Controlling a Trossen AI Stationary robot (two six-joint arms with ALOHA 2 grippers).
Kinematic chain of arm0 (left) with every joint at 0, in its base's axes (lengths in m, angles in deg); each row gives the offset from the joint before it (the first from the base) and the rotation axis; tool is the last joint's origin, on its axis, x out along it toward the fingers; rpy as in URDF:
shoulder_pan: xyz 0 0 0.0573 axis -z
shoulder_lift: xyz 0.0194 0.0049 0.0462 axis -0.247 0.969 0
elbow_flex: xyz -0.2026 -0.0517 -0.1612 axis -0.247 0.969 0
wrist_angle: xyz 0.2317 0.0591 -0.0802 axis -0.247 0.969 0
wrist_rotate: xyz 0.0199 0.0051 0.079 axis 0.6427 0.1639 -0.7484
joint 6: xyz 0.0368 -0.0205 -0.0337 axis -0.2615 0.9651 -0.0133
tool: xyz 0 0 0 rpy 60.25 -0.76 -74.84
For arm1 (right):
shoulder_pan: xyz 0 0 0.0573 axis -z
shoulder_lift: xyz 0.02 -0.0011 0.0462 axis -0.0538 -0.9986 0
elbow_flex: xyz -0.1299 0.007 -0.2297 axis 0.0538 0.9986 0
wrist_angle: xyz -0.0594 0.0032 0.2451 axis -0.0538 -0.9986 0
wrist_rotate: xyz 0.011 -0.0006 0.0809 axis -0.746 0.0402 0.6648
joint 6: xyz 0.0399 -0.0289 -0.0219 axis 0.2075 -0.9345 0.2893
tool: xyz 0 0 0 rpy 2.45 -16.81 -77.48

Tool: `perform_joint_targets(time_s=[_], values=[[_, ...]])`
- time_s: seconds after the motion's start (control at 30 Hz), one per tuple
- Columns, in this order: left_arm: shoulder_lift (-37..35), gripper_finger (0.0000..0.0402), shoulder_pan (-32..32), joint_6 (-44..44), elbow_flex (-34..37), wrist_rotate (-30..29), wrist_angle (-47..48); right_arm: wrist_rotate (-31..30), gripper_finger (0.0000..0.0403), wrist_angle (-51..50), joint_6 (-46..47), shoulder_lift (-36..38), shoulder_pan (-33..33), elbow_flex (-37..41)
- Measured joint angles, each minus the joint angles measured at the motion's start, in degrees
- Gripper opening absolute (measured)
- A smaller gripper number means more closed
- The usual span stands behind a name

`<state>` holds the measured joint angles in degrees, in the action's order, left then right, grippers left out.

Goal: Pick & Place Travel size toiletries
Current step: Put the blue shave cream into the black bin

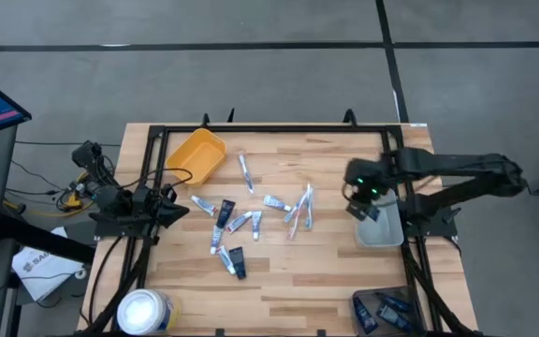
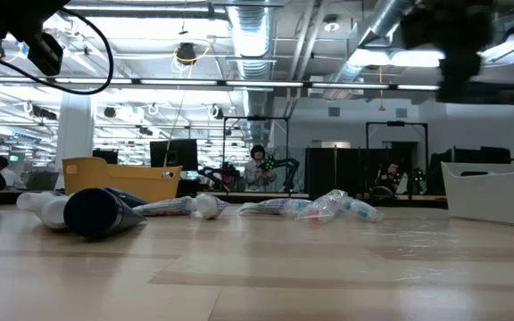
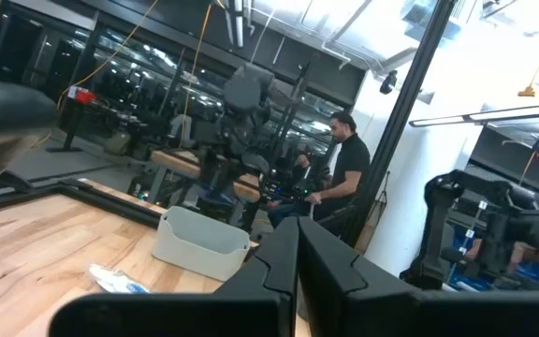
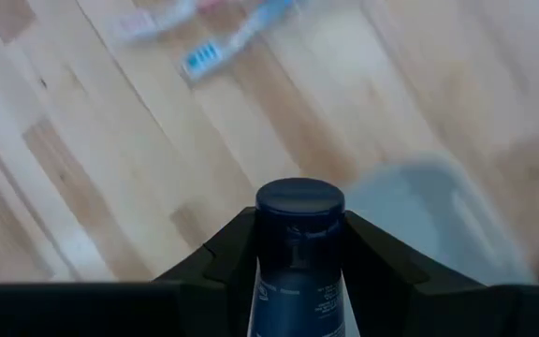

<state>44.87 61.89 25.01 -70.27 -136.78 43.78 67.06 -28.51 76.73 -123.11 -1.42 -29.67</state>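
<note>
Right wrist view cuts the dark-capped tube [image 4: 299, 253] off at the bottom edge, so its lower body is hidden; the toothbrush [image 4: 237, 37] beyond it is smeared with blur, and so is the grey bin [image 4: 438, 211]. From overhead, print on the scattered toiletries [image 1: 251, 220] is too small to read. Low down, the right arm [image 2: 449, 40] is only a dark blur at the top edge.

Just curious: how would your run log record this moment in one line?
right gripper: holding dark tube over grey bin | left gripper: shut, parked at table's left edge
</note>
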Motion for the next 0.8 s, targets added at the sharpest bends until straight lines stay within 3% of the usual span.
perform_joint_targets(time_s=[0.33,0.67,0.8], values=[[0.0,0.0002,0.0,0.0,0.0,0.0,0.0,-1.8,0.0123,-8.0,24.2,9.2,-8.6,7.8],[0.0,0.0002,0.0,0.0,0.0,0.0,0.0,-2.3,0.0123,-15.7,41.6,8.4,-10.7,7.9],[0.0,0.0002,0.0,0.0,0.0,0.0,0.0,-6.1,0.0123,-15.0,47.0,6.0,-10.6,7.9]])
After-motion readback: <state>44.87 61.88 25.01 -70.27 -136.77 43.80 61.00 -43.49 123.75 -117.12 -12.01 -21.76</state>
